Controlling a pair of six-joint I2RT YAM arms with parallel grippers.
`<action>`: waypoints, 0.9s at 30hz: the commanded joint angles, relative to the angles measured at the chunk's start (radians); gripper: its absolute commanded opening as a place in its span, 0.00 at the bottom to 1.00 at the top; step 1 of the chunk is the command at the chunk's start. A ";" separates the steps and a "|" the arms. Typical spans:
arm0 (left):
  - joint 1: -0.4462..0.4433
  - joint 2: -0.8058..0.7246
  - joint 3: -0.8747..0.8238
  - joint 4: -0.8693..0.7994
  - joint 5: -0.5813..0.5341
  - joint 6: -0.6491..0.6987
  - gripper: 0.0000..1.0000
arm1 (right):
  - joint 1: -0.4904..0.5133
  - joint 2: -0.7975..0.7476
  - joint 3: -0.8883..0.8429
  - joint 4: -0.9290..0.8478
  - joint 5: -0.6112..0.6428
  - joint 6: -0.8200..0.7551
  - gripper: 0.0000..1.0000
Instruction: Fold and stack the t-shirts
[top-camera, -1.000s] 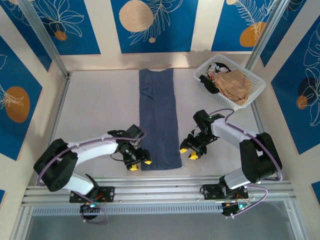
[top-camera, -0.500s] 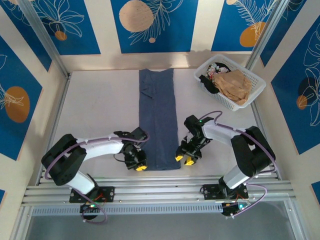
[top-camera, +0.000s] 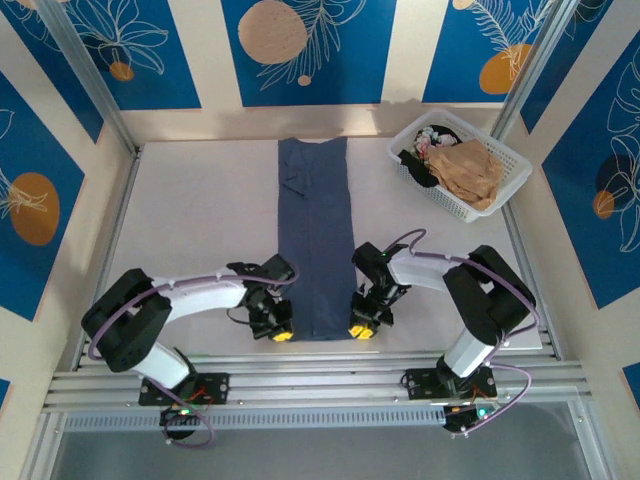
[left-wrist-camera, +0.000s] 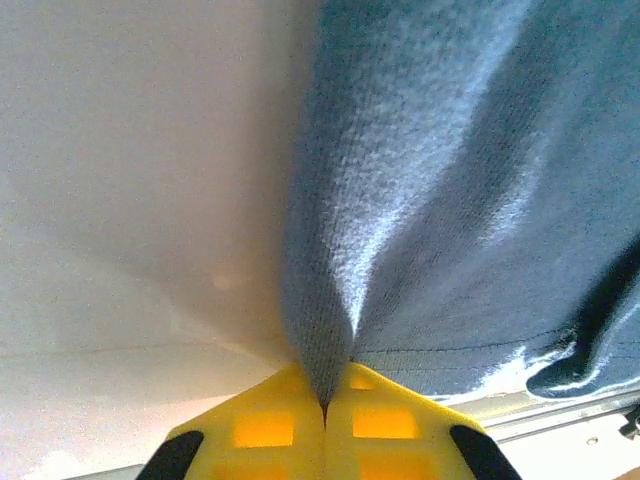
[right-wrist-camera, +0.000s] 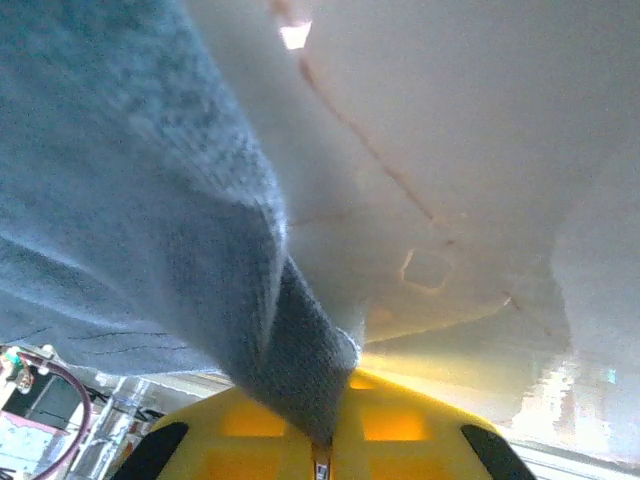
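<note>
Top camera sits above and behind the arm bases, looking down on the whole table (top-camera: 200, 210). Each wrist camera peers past its own yellow fingertips (left-wrist-camera: 265, 430), very close, all three sharing the near edge of the blue t-shirt (top-camera: 318, 240).

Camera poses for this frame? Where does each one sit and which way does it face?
Top external: above and behind the arm bases, looking down at the table; shows both arms, left gripper, right gripper, blue t-shirt, basket.
Left wrist: on the left arm, looking along its yellow fingers, shut on the shirt's near left corner.
Right wrist: on the right arm, looking along its yellow fingers, shut on the near right corner.
Shared: all three see the shirt's near hem.
</note>
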 joint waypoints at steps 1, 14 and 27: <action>-0.017 -0.045 -0.029 0.009 0.006 0.053 0.00 | 0.032 -0.018 0.022 -0.062 0.013 0.031 0.00; 0.001 -0.286 0.000 -0.041 -0.051 0.014 0.00 | 0.026 -0.182 0.119 -0.221 -0.018 0.086 0.00; 0.229 -0.156 0.208 0.057 -0.104 0.032 0.00 | -0.151 -0.013 0.474 -0.300 0.068 0.000 0.00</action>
